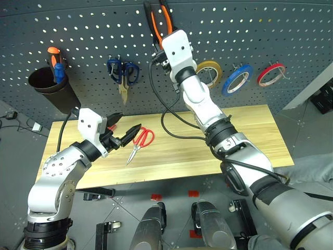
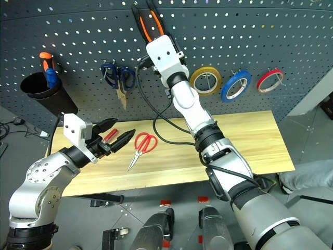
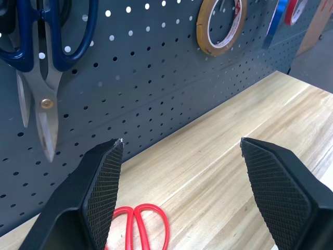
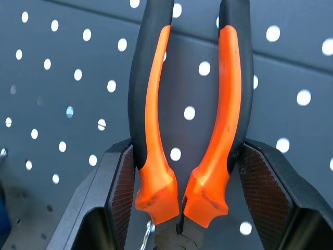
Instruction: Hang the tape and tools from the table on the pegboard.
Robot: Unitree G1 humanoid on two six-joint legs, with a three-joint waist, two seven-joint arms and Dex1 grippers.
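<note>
**Pliers held up against the pegboard**

Orange-and-black-handled pliers (image 4: 190, 120) are sitting handles-up between your right gripper's (image 1: 165, 39) two black fingers, which are pinching the handles from either side, high against the dark grey perforated pegboard (image 1: 93, 36). Your left gripper (image 2: 115, 134) is hovering over the light wooden table (image 1: 250, 135) with its fingers spread wide and holding nothing. Red-handled scissors (image 1: 139, 142) are lying flat on the table just beside that gripper. A flat blue tape ring (image 1: 237, 79) is hanging on the pegboard between a yellow tape ring (image 1: 209, 72) and a red tape ring (image 1: 271, 74).
</note>
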